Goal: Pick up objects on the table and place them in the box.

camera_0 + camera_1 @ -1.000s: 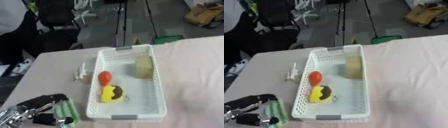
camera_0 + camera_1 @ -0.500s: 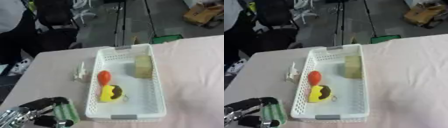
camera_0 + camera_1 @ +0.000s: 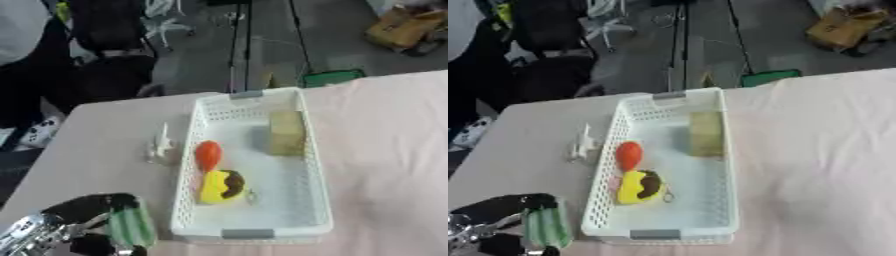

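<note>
A white slotted box [image 3: 317,200] lies lengthwise on the pink-clothed table. Inside it are a tan block [image 3: 286,132] at the far end, a red-orange oval thing [image 3: 208,153] and a yellow-and-brown plush toy [image 3: 222,186]. A small pale thing [image 3: 161,146] lies on the table just left of the box. At the lower left corner my left hand [image 3: 83,217] has its fingers curled round a green striped object [image 3: 131,226], close to the box's near left corner. My right hand shows in neither view.
The table's far edge runs behind the box; beyond it are a floor with a black chair [image 3: 114,35], a tripod's legs [image 3: 241,45], a green thing [image 3: 331,78] and a cardboard box [image 3: 408,26]. Pink cloth [image 3: 394,150] spreads to the right of the box.
My left hand with the green object has sunk a little toward the lower left corner. The whole picture has shifted slightly, so the head has moved. The box's contents lie as before.
</note>
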You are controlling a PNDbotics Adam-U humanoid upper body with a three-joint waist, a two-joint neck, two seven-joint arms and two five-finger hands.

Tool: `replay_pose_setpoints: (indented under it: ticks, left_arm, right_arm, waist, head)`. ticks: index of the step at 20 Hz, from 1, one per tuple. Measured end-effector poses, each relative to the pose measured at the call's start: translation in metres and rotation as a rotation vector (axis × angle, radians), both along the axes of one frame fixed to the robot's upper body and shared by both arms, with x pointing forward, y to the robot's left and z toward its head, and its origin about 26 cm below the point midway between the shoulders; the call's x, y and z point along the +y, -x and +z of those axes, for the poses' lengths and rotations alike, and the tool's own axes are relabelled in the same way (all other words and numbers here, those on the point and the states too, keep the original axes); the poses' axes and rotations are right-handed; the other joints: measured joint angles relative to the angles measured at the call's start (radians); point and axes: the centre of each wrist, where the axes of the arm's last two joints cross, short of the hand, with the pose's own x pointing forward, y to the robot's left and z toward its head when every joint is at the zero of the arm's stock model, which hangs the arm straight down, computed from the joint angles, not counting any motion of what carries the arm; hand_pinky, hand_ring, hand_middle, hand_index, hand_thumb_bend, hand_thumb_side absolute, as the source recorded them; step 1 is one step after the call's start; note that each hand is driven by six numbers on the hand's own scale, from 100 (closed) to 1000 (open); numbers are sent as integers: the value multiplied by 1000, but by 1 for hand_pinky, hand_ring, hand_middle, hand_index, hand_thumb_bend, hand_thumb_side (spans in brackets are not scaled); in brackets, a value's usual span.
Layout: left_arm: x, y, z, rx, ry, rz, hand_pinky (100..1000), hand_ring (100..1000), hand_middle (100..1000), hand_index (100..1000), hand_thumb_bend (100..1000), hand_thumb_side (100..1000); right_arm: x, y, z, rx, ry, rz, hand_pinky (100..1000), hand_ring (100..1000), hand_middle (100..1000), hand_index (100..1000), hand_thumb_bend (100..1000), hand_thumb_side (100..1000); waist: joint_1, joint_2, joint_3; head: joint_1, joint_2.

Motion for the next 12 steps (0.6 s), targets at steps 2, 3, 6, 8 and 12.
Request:
replay_pose_setpoints:
  ticks: [2,3,6,8,12]
  left_arm:
    - [-1,-1,-2,-10,-3,3,1000,1000,925,1000,987,862]
    - [0,-1,-3,-15,-5,6,1000,912,881,1000,961,859]
    - [-1,-1,-5,-40,-7,14,1000,845,837,1000,937,865]
    - [-1,-1,-5,-58,-8,19,1000,780,789,1000,911,861]
    - [-1,-2,-6,-93,-8,32,809,674,723,1000,867,853]
  right_arm:
    - [0,0,0,-1,-1,1,856,934,831,790,100,1000]
    - [0,0,-1,0,-3,2,856,933,831,788,100,1000]
    - [1,0,-1,-1,-5,4,856,933,830,789,100,1000]
    - [1,0,0,-3,-5,4,855,933,830,788,100,1000]
    - [1,0,0,-3,-6,4,855,933,830,789,100,1000]
  waist:
    - [-1,1,-1]
    - [-1,1,-3]
    - [-2,1,-6]
    - [-2,1,-6]
    - [-2,1,-6]
  head:
    - [0,0]
    - [0,0]
    - [0,0]
    - [0,0]
    - [0,0]
